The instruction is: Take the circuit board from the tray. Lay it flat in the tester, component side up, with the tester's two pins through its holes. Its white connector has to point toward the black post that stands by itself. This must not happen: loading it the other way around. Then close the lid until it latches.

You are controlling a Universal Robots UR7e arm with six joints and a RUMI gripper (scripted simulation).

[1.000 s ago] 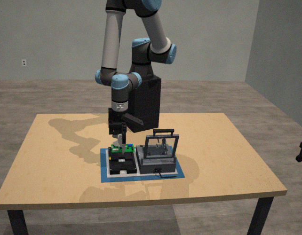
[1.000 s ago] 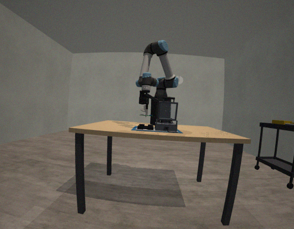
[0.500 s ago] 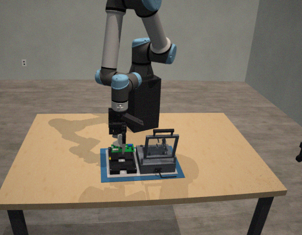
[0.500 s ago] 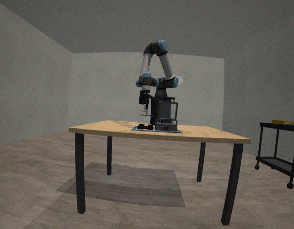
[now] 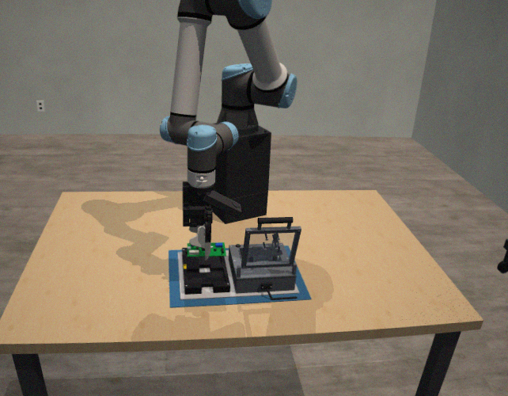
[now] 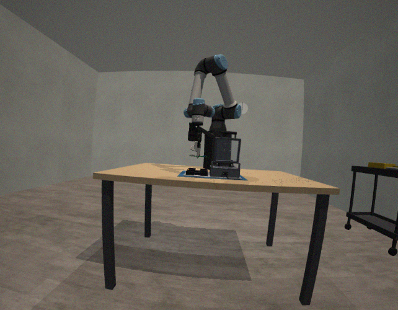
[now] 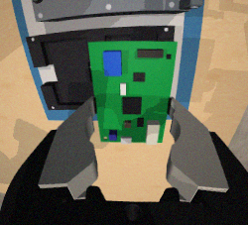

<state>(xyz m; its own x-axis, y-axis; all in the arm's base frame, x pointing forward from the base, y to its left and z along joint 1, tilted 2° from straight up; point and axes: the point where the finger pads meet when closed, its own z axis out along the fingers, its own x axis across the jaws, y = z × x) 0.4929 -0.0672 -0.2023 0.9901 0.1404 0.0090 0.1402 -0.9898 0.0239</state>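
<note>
My gripper is shut on the green circuit board and holds it flat, component side up, a little above the black tray. The board's white connector sits at the end nearest my wrist, and a blue part at the far end. In the top view the board hangs over the tray's back edge, under my gripper. The grey tester stands right of the tray, its lid frame raised upright. In the exterior view the board is clearly above the tray. The tester's pins and lone post are too small to tell.
Tray and tester sit on a blue mat in the middle of the wooden table. The arm's black base block stands just behind them. A black cart stands off to the right of the table.
</note>
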